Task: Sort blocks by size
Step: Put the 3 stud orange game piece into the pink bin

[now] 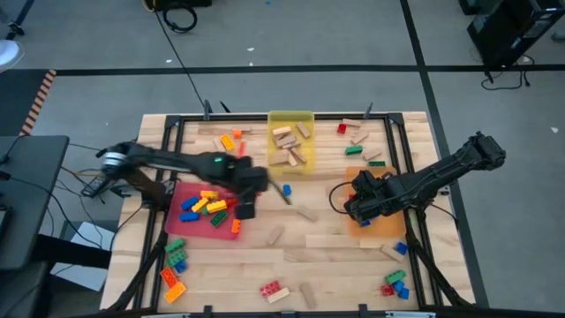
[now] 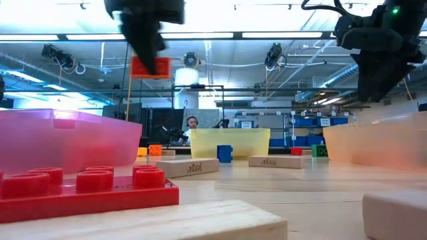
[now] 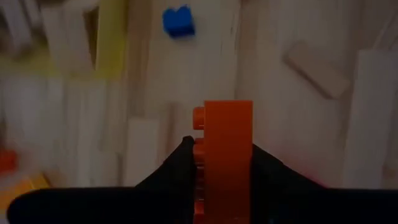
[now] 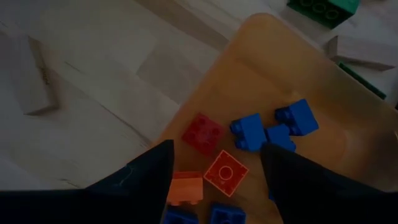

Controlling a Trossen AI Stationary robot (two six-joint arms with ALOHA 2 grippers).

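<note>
Two tools are at work over the desk [image 1: 335, 243]. We see the left tool [image 1: 244, 210] raised above the right edge of the red tray [image 1: 207, 231], its jaws closed tight on an orange brick [image 3: 227, 149]; in the low view that brick [image 2: 150, 67] hangs well clear of the desk top. The red tray holds a heap of yellow, blue and red bricks [image 1: 201, 208].

We find the right tool [image 1: 362, 209] over the orange tray [image 4: 292, 68], its jaws spread wide with nothing between them. Below it lie small blue bricks [image 4: 273, 127], a red brick [image 4: 203, 133] and a red-orange piece [image 4: 226, 173], all inside that tray.

At the far side sits the yellow tray [image 1: 291, 117], filled with tan wooden blocks [image 1: 290, 146]. More wooden blocks lie loose on the desk, one [image 1: 305, 214] between the two arms. A small blue brick [image 3: 178, 20] rests near the yellow tray. Other bricks, perhaps a dozen, are scattered along the near edge, though we cannot count them well from above.
</note>
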